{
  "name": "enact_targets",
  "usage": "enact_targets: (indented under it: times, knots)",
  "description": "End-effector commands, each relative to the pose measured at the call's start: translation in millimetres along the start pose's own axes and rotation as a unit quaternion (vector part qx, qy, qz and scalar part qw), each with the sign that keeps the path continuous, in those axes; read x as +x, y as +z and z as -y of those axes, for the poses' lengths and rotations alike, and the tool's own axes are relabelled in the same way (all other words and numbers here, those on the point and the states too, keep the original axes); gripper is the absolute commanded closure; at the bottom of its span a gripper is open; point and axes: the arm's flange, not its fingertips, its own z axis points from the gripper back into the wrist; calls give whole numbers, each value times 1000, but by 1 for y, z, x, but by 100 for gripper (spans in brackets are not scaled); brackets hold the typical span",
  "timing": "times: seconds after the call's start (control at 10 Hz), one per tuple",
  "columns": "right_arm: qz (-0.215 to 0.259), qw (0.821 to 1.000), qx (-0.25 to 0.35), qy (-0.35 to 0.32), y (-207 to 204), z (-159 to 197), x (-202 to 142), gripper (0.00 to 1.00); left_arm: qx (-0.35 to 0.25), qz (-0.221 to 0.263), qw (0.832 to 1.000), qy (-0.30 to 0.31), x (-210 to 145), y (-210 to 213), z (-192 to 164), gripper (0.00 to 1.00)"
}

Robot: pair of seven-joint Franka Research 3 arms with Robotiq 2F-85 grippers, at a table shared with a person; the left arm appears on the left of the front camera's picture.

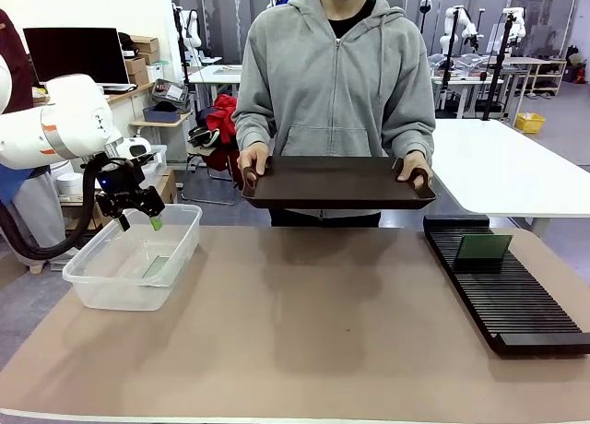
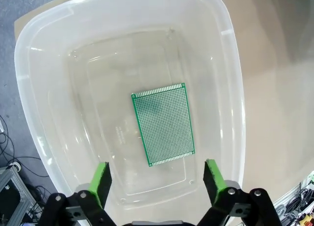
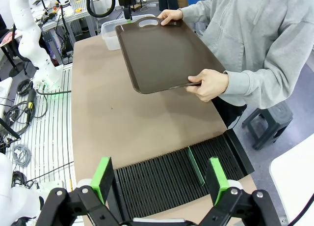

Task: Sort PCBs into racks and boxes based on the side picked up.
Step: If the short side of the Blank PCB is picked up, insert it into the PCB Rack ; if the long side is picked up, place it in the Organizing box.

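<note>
My left gripper hangs open over the clear tub at the table's left end. A green PCB lies flat on the floor of the tub, below the spread pads of the left gripper, and nothing is held. That PCB shows faintly through the wall. The second PCB stands upright in a slot of the black rack at the right. My right gripper is open above the rack, with the slotted PCB seen edge-on between its fingers' line, untouched.
A person at the far side holds a dark brown tray level in both hands above the table's far edge; the tray carries nothing. The brown tabletop lies open between tub and rack.
</note>
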Motion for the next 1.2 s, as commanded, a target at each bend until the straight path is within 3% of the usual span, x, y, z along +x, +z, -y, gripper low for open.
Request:
enact_targets:
  times: [0.0, 0.7, 0.9, 1.1]
  knots:
    - [1, 1000, 4, 0, -1, -3, 0, 0, 3, -1, 1000, -2, 0, 0, 0, 0]
    - [1, 1000, 4, 0, -1, -3, 0, 0, 0, 0, 1000, 0, 0, 0, 0, 0]
    - [1, 1000, 4, 0, -1, -3, 0, 0, -29, -15, 997, -70, -11, 50, -14, 0]
    - [1, 1000, 4, 0, -1, -3, 0, 0, -69, 20, 988, -133, -21, 101, -24, 0]
